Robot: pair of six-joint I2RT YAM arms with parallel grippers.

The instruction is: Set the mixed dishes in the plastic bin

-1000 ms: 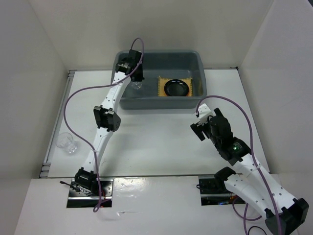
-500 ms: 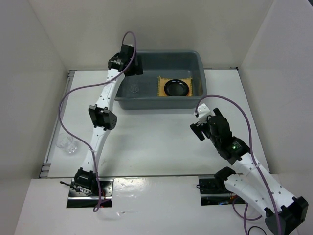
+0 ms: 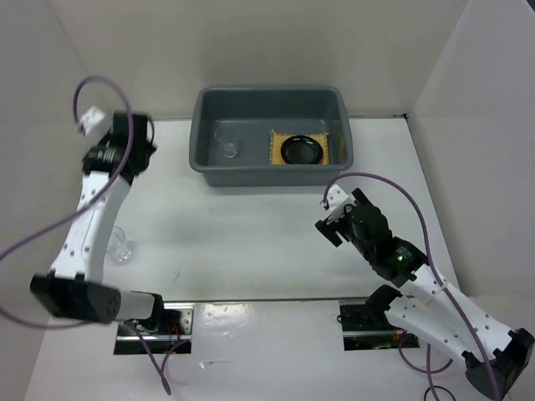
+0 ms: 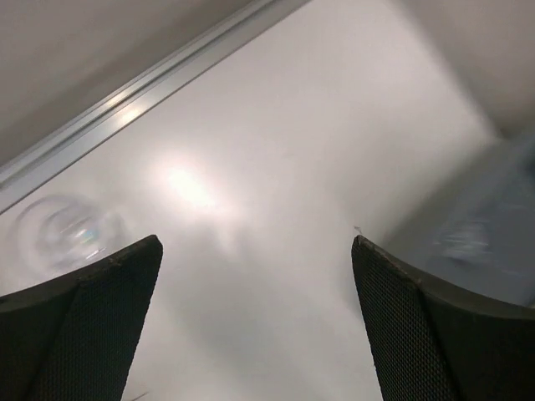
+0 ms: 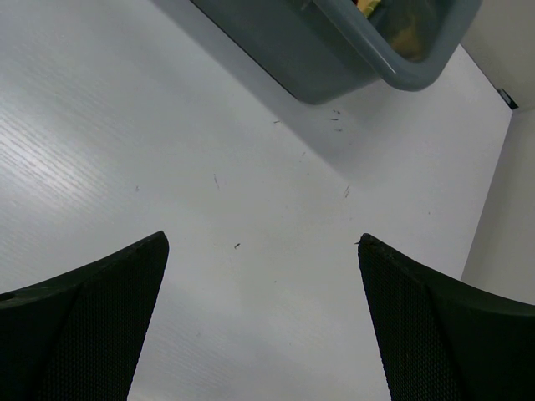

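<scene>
- One glass cup [image 3: 123, 249] sits out on the surface [image 3: 251, 242] at far left, just beside the left arm [image 3: 88, 225] and well apart from the plastic bin [image 3: 267, 177]. Treat it as light, rigid, slick and breakable. I'd judge the upper wall at the rim your best hold, with one finger inside, one outside, and a gentle squeeze.
- Left fingers [image 4: 92, 334] are spread wide with nothing between them, above the surface to the left of the bin. Your wrist view is blurred, and the cup shows only as a faint ring at lower left.
- Bin, left part: second glass cup [image 3: 227, 142] is on the floor of the bin, upright as far as you can tell.
- Bin, right part: bamboo mat [image 3: 274, 146] lies flat on the floor, with the black plate [image 3: 303, 150] resting on it. The mat looks thin and likely flexible, the plate stiff and low-edged.
- Orange plate: not visible in any view.
- Right fingers [image 5: 75, 326] gape just as wide and are empty, hovering over bare surface near the bin's near right corner.
</scene>
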